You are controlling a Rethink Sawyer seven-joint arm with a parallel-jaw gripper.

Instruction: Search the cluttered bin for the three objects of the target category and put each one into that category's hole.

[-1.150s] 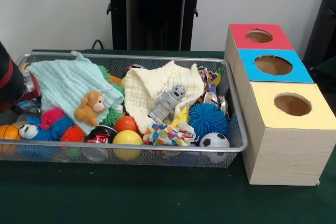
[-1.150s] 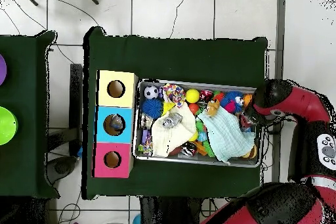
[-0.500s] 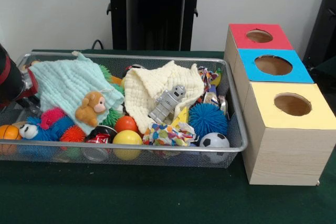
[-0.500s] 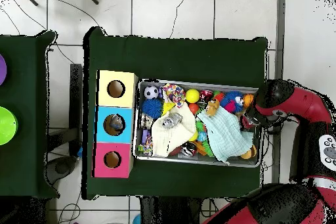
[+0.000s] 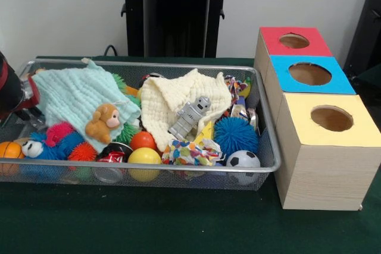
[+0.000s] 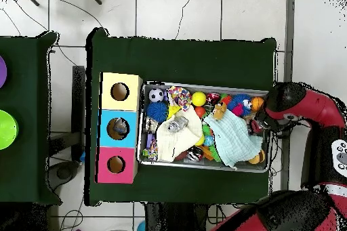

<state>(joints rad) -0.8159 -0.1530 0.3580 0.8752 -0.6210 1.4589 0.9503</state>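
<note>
While the target category isn't evident, the silver wire-mesh bin (image 5: 265,147) holds all the clutter on the dark green tabletop (image 5: 178,230). Front view, bin centre: grey toy robot figure (image 5: 189,117) lying tilted on a cream knitted cloth (image 5: 172,99). At 9 o'clock from it, a pale mint waffle cloth (image 5: 71,96) with a small brown plush monkey (image 5: 101,122) on its lower edge. At 6 o'clock, along the front wall: orange ball (image 5: 143,140), yellow ball (image 5: 144,160), multicoloured crumpled fabric (image 5: 189,151), black-and-white mini soccer ball (image 5: 243,160). Blue spiky rubber ball (image 5: 236,135) at 4 o'clock from the robot figure, just above the soccer ball. Pink and blue fuzzy toys (image 5: 62,138) plus a small basketball (image 5: 9,150) at the bin's 8 o'clock corner.

At 3 o'clock, just beside the bin, a wooden sorting box (image 5: 321,171) with three round holes: red top (image 5: 294,41), blue top (image 5: 309,74), yellow top (image 5: 330,118).

Red and black arm (image 6: 298,106) sits at the bin's end by the mint cloth; end effector (image 5: 24,96) mostly hidden, can't tell released or clenched.
</note>
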